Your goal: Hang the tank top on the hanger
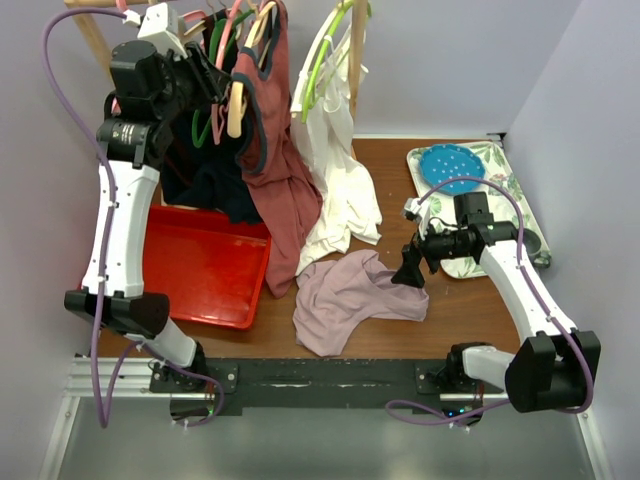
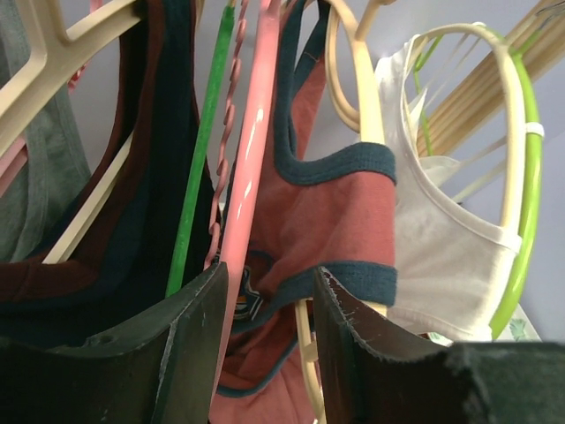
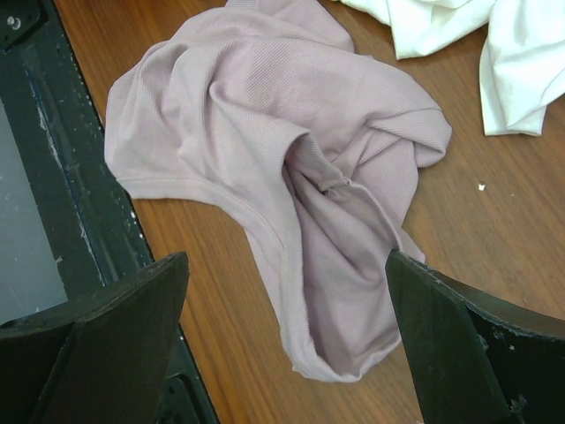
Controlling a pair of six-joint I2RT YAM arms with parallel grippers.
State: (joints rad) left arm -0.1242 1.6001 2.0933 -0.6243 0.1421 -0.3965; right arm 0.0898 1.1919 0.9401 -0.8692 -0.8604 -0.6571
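The pale mauve tank top (image 1: 350, 295) lies crumpled on the wooden table near the front. It fills the right wrist view (image 3: 291, 150). My right gripper (image 1: 410, 270) hovers low over its right end, jaws wide open and empty, with a fold of the top between the fingers (image 3: 287, 261). My left gripper (image 1: 225, 85) is raised to the clothes rack at the back left. It is open, and the salmon-pink hanger (image 2: 252, 177) runs between its fingers (image 2: 269, 296), close to the left finger. The hanger still hangs on the rack (image 1: 232, 40).
On the rack hang a rust-red tank top with dark trim (image 1: 285, 190), dark garments, a white garment (image 1: 335, 190) on a lime-green hanger (image 1: 330, 50), and cream hangers (image 2: 362, 97). A red tray (image 1: 205, 265) lies at the left. A patterned tray with a blue plate (image 1: 452, 165) stands at the right.
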